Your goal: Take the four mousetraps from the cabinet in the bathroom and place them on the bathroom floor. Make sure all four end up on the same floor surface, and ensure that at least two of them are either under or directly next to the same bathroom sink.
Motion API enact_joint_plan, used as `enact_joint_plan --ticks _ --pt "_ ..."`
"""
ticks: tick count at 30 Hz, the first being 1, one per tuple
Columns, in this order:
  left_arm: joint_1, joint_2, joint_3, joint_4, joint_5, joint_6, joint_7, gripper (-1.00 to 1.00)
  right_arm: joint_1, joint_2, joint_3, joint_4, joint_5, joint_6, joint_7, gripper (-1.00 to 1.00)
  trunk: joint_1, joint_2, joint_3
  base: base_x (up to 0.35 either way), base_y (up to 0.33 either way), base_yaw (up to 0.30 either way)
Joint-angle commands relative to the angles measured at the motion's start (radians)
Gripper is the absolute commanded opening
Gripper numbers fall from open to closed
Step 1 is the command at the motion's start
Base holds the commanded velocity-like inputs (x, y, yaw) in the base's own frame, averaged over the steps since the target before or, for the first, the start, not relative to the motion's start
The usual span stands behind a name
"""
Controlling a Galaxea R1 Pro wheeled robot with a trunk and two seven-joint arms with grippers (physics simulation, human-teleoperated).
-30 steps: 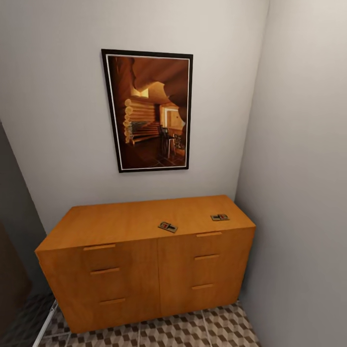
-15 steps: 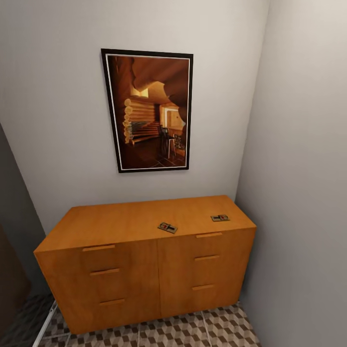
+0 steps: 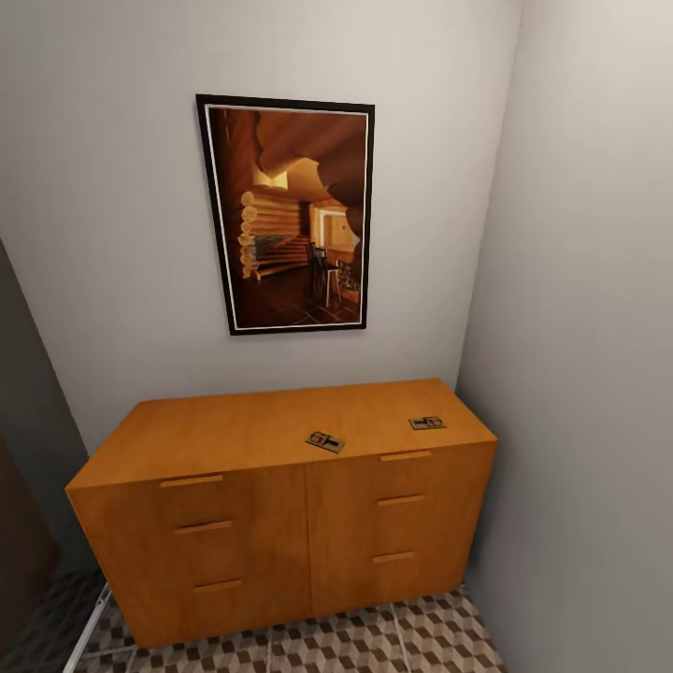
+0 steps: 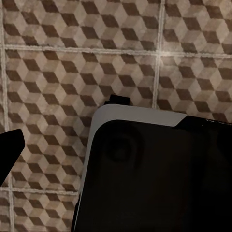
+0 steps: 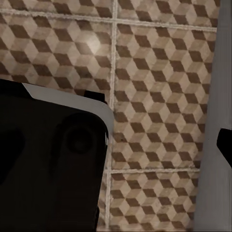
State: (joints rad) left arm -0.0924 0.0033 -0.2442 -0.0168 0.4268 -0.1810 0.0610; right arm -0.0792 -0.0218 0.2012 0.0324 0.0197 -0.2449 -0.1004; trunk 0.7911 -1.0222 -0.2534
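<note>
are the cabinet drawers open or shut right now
Shut. In the head view every drawer front on the cabinet sits flush, no gaps. Two mousetraps lie on top.

Dim, soft renders; wrist views darkly shadowed.

The left wrist view looks down on the bathroom floor (image 4: 72, 53), whose large square tiles carry a repeating cube pattern in brown, beige and white, split by pale grout lines that cross near the upper right. A big dark, glossy body with a rounded corner and a thin pale grey edge (image 4: 159, 179) covers the lower right part of the picture, with a small black tab (image 4: 118, 99) sticking out just past its edge over the tiles. A black pointed shape (image 4: 9, 152) pokes in from one side, too cropped to tell what it is.
</note>
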Motion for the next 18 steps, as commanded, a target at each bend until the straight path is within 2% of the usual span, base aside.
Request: enact_joint_plan --ticks 1,6,18 --pt "0.0 0.0 -0.008 -0.001 0.006 -0.002 0.003 1.0 0.004 -0.006 0.006 0.003 0.003 -0.002 -0.004 1.0 0.0 -0.001 -0.001 0.0 0.0 0.0" --pt "-0.001 0.001 -0.008 -0.004 0.006 -0.001 0.003 1.0 0.032 -0.016 0.004 0.002 0.003 0.011 0.004 1.0 0.0 -0.001 -0.001 0.0 0.0 0.0" --pt "-0.003 0.003 -0.007 -0.033 0.0 0.001 0.002 1.0 0.033 -0.025 0.0 -0.018 0.005 0.062 0.022 1.0 0.0 -0.001 -0.001 0.0 0.0 0.0"
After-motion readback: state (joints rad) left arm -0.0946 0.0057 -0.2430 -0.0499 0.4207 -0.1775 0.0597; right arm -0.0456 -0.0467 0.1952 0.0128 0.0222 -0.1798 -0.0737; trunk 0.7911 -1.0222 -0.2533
